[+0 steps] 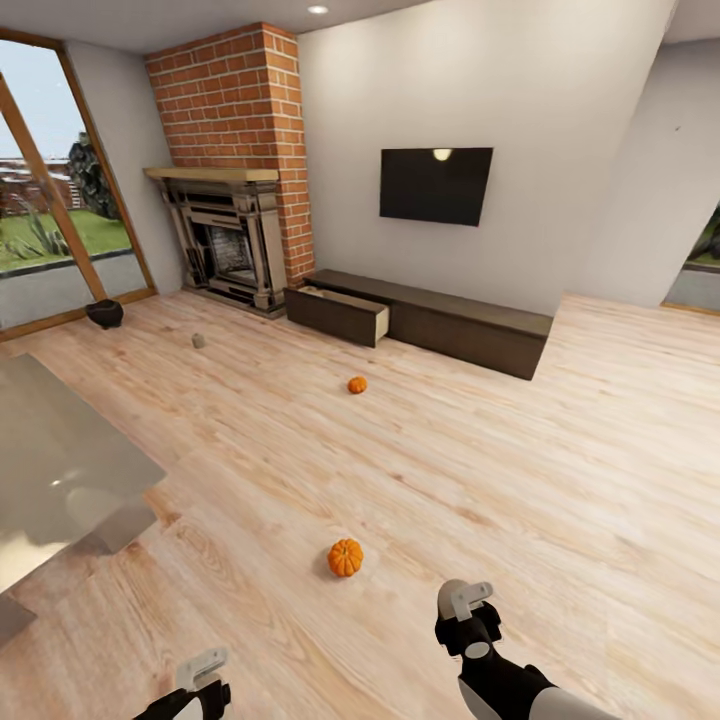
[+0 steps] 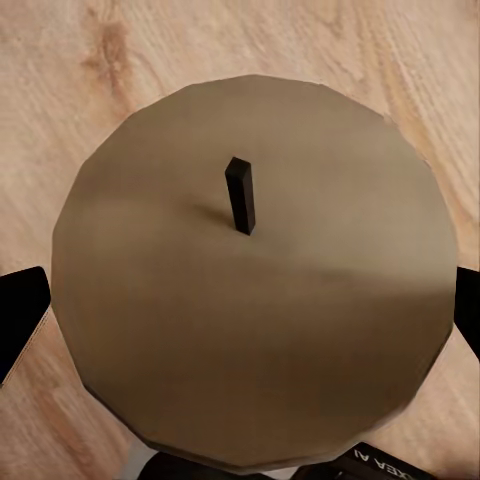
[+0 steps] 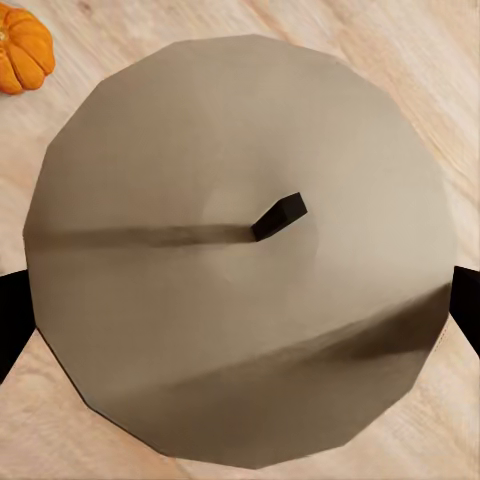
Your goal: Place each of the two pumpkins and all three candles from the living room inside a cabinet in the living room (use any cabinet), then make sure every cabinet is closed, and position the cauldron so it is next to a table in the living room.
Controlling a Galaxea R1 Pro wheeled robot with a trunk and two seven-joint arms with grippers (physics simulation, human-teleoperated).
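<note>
My left gripper (image 1: 203, 672) is shut on a tan candle (image 2: 250, 280), whose flat top and dark wick face the left wrist camera. The right gripper (image 1: 464, 603) is shut on a second candle (image 3: 240, 260) in the same way. Both grippers hang low over the wooden floor. One orange pumpkin (image 1: 346, 557) lies on the floor just ahead, between the grippers, and also shows as the pumpkin (image 3: 22, 48) beside the right candle. The other pumpkin (image 1: 357, 384) lies further off, towards the cabinet (image 1: 470, 325). A third candle (image 1: 198, 340) stands on the floor near the fireplace. The black cauldron (image 1: 105, 313) sits by the window.
The cabinet's left drawer (image 1: 340, 312) is pulled open. The pale-topped table (image 1: 60, 460) stands close at the left. A brick fireplace (image 1: 232, 240) is in the far left corner, and a TV (image 1: 435, 185) hangs on the wall above the cabinet.
</note>
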